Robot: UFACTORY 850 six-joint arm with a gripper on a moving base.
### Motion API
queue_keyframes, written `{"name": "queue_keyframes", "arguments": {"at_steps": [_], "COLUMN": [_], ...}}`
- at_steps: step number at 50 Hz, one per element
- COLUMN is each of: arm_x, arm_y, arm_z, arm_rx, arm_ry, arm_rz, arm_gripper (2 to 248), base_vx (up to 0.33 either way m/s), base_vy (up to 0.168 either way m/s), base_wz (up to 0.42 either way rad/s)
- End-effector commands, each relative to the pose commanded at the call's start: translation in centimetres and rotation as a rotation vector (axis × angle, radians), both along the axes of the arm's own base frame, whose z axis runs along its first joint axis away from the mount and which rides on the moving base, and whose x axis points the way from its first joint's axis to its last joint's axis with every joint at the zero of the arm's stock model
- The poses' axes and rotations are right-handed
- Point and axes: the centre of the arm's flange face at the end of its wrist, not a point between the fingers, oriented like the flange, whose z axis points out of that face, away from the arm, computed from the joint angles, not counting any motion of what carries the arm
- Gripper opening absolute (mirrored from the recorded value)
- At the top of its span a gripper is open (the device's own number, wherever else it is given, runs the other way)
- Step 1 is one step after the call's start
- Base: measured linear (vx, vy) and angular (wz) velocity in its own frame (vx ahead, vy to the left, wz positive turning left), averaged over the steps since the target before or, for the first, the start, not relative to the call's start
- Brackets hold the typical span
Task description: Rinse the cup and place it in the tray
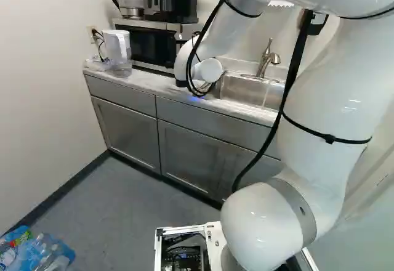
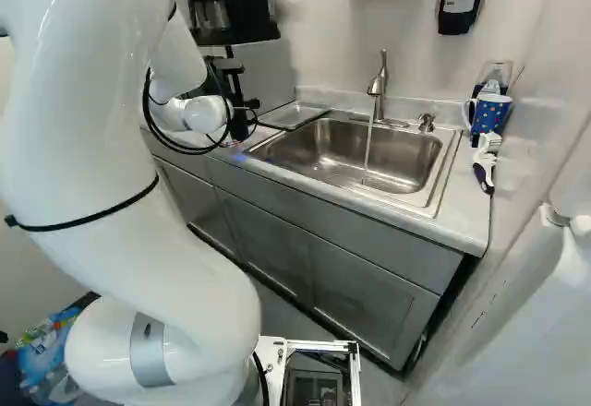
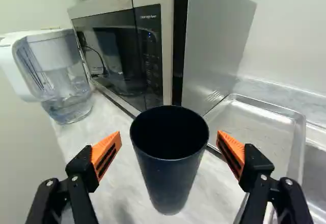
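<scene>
Nearest: gripper (image 2: pixel 241 124), fingers standing wide, gripping nothing. Water pitcher (image 3: pixel 65 84) stood beside microwave (image 3: pixel 117 56). Dark cup (image 3: pixel 170 175) stood upright on counter (image 3: pixel 76 142), between orange pads, apart from both. Metal tray (image 3: pixel 249 127) lay beyond cup, near sink (image 2: pixel 319 152); faucet (image 2: pixel 378 88) ran.

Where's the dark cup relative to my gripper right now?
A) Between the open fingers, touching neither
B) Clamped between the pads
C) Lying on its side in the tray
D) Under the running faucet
A: the wrist view shows a gap between the dark cup and the orange pads on both sides.
</scene>
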Motion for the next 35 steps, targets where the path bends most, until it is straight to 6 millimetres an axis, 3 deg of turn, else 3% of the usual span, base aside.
{"name": "queue_keyframes", "arguments": {"at_steps": [35], "arm_x": [-0.09], "arm_y": [-0.02], "arm_z": [-0.42], "arm_rx": [-0.011], "arm_ry": [0.047], "arm_rz": [0.000], "arm_gripper": [247], "base_vx": [0.000], "base_vy": [0.000], "base_wz": [0.000]}}
